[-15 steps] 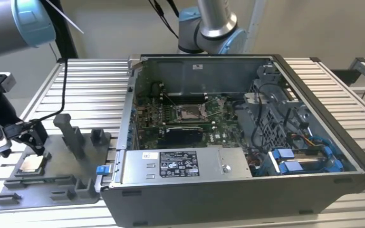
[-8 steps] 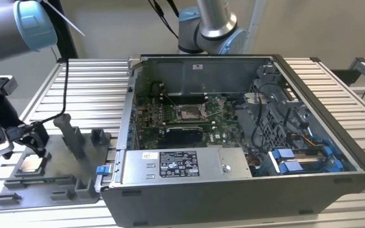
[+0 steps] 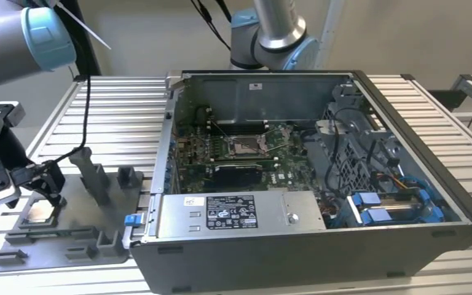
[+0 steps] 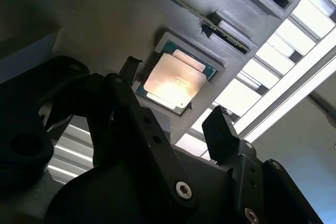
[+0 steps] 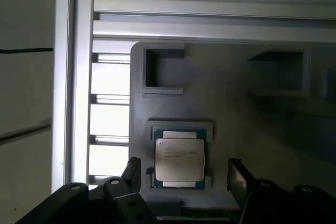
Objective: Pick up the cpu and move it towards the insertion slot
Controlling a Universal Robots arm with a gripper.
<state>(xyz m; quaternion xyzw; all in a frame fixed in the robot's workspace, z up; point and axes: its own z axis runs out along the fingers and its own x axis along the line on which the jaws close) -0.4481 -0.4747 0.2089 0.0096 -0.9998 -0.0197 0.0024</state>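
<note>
Black fingers (image 5: 237, 181) of the gripper (image 5: 184, 178) sat closest to the lens in both wrist views, the 2 of them spread wide and holding nothing. Between and below them lay the cpu (image 5: 179, 158), flat in a shallow square recess of the grey fixture tray (image 5: 236, 114). Its silvery-beige top faced up and caught a bright glare in the second wrist view. Each finger stood just outside 1 side of that recess, and neither touched the chip as far as could be seen.

From the exterior view, the gripper hung over the tray's corner at that view's left, directly above the cpu. The tray rested on the slatted aluminium table (image 3: 113, 123). Grey posts (image 3: 93, 175) rose upright from the tray just beside the gripper.

Well apart from the chip, toward the exterior view's right, an open computer case (image 3: 302, 258) lay on the same table with its motherboard (image 3: 281, 172) exposed. The insertion slot (image 3: 244, 145), a small square socket with a shiny metal frame, sat near the middle of that board. A silver power supply (image 3: 236, 214) lay along the case's near wall. A second arm (image 3: 273, 31) rose behind the case.
</note>
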